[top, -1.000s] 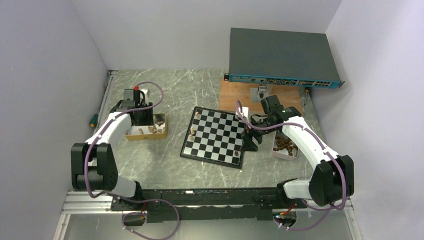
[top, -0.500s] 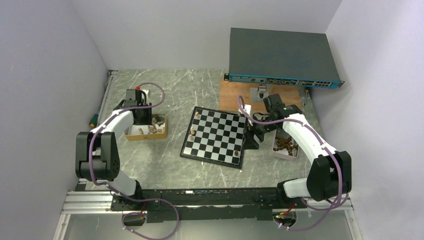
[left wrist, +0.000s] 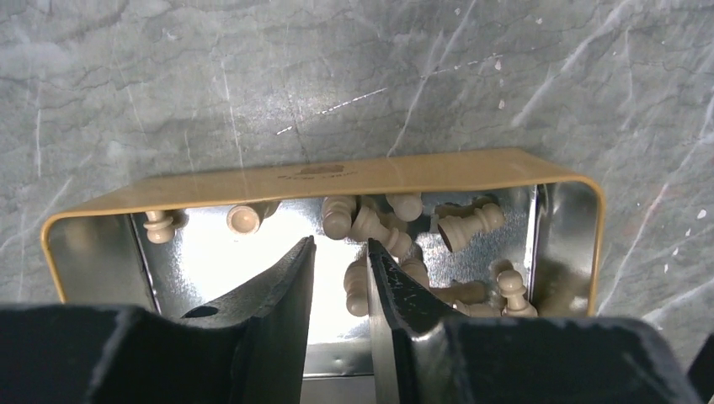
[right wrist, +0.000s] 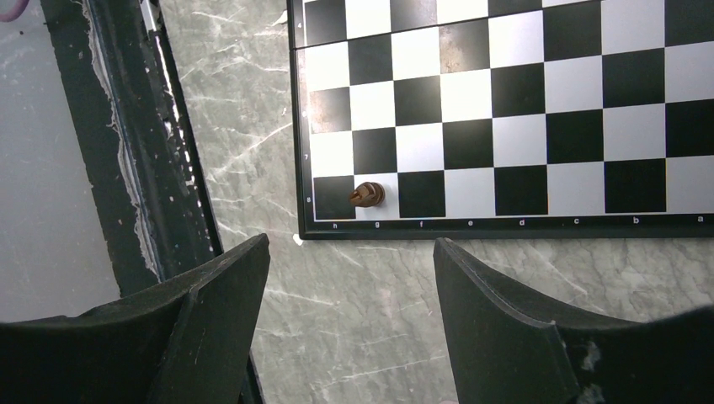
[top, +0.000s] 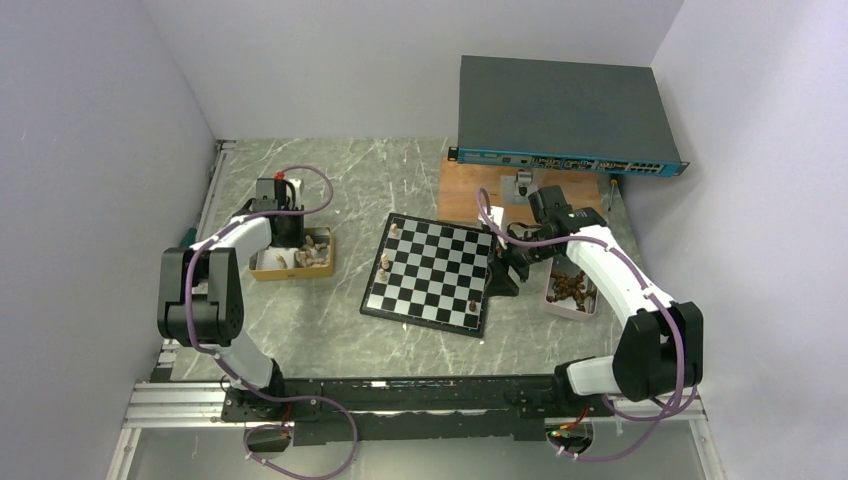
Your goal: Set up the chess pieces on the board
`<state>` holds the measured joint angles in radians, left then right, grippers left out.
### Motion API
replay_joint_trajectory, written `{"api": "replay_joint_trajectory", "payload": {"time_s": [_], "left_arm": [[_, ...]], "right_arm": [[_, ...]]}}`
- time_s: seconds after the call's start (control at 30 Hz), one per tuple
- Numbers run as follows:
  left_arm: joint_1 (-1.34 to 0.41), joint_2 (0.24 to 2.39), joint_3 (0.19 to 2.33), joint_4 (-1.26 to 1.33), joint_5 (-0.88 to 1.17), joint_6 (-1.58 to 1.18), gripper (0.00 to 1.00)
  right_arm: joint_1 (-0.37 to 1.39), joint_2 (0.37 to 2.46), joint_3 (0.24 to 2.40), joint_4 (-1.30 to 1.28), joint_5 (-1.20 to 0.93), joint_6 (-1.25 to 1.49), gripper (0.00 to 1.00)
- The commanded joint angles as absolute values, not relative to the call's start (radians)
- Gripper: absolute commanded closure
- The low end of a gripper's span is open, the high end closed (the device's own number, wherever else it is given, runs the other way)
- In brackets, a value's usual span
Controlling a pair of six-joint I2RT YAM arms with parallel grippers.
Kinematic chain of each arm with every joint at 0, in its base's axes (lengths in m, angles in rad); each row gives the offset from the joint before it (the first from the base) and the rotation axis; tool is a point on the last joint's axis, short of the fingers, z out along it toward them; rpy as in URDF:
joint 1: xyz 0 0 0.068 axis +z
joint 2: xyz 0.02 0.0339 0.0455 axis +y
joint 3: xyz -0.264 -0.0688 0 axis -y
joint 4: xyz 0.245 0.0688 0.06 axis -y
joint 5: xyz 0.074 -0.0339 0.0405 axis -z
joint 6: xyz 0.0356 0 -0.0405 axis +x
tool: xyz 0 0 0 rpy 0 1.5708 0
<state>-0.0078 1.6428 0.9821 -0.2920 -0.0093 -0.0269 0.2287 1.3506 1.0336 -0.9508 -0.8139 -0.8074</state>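
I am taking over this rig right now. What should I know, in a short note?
Left gripper: jaws partly open, down in the tin of light pieces; nothing seems gripped yet.
Right gripper: open, empty, over the table beside the board.
Done: four pieces on the board, one a dark piece near the right gripper.
To do: almost all; dark pieces wait in the tray.

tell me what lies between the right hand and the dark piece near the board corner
Right wrist view: only bare marble table and the dark border of the board separate the right hand from the dark piece.
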Motion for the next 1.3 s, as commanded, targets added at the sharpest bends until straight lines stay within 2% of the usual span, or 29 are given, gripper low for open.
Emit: {"api": "replay_joint_trajectory", "payload": {"time_s": [0.0, 0.83, 1.03, 1.2, 1.27], "left_arm": [[-0.003, 1.665, 1.027, -0.248, -0.017, 0.025, 0.67], [0.026, 1.716, 1.047, -0.209, -0.009, 0.015, 0.72], [0.029, 1.723, 1.052, -0.211, 0.008, 0.014, 0.81], [0.032, 1.699, 1.042, -0.212, 0.023, 0.013, 0.99], [0.032, 1.672, 1.035, -0.219, 0.026, 0.015, 1.0]], "right_arm": [[0.221, 1.359, 1.075, -0.96, -0.836, -0.804, 0.26], [0.21, 1.392, 1.1, -0.976, -0.838, -0.809, 0.27], [0.21, 1.39, 1.098, -0.977, -0.838, -0.811, 0.27], [0.21, 1.39, 1.097, -0.977, -0.838, -0.811, 0.27], [0.21, 1.388, 1.097, -0.977, -0.838, -0.81, 0.27]]}}
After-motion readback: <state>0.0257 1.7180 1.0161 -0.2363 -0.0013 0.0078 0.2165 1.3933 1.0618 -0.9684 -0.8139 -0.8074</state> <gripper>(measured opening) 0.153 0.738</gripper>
